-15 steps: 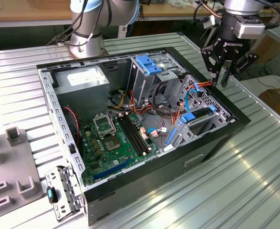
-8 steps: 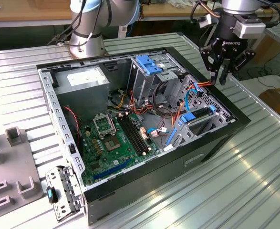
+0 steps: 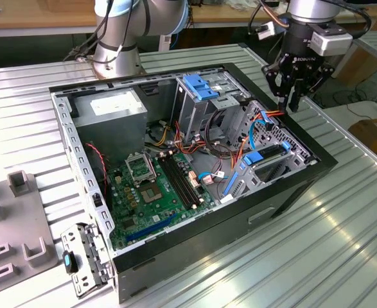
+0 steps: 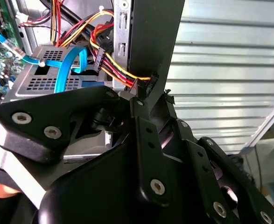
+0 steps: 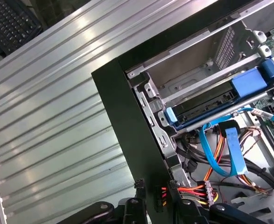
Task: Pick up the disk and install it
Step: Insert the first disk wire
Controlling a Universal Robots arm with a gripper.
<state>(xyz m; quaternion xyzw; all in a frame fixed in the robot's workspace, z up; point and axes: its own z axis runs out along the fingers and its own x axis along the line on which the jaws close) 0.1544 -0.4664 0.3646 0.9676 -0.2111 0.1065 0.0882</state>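
My claw (image 3: 292, 102) hangs released and empty, its tips apart, just above the rim of the open computer case (image 3: 284, 199) on the exterior view's right. Right below me runs a bundle of red, orange and yellow power wires (image 5: 190, 190). The disk (image 3: 270, 153) is clear of my claw, standing on edge in a bay of the perforated drive cage (image 3: 289, 142) inside the case. Its blue bracket (image 5: 249, 81) edges the dark slab, and a blue data cable (image 5: 232, 149) loops beside it. The case rests on a ribbed metal table (image 3: 342, 244)
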